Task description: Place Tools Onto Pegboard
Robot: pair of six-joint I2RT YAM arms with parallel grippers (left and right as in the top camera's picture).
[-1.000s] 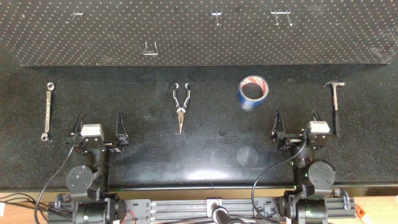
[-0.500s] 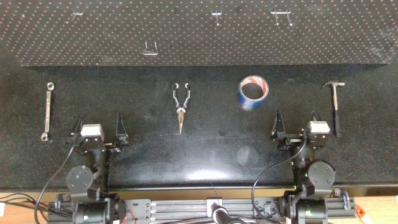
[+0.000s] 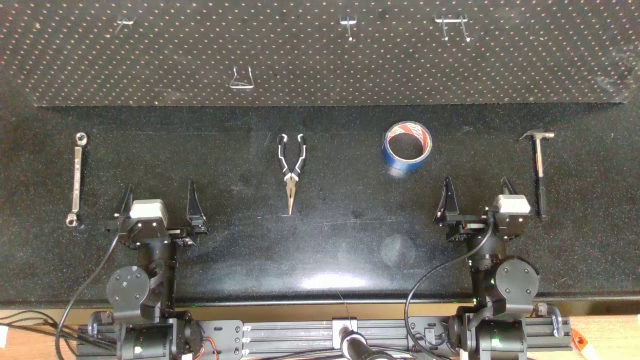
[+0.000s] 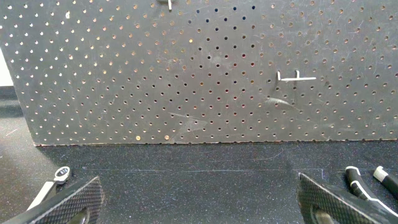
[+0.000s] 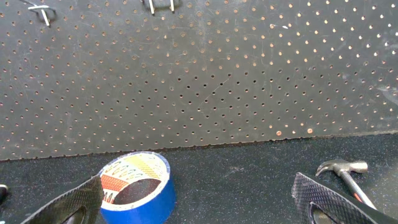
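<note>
While both arms sit low near their bases, I see the left jaws spread wide, gripping nothing, and the right jaws released the same way. Four tools lie flat on the black surface in front of the pegboard. The wrench is far left and the pliers are in the middle. The blue tape roll sits right of the pliers, with the hammer far right, just beside the right arm. A wire hook sticks out of the pegboard.
</note>
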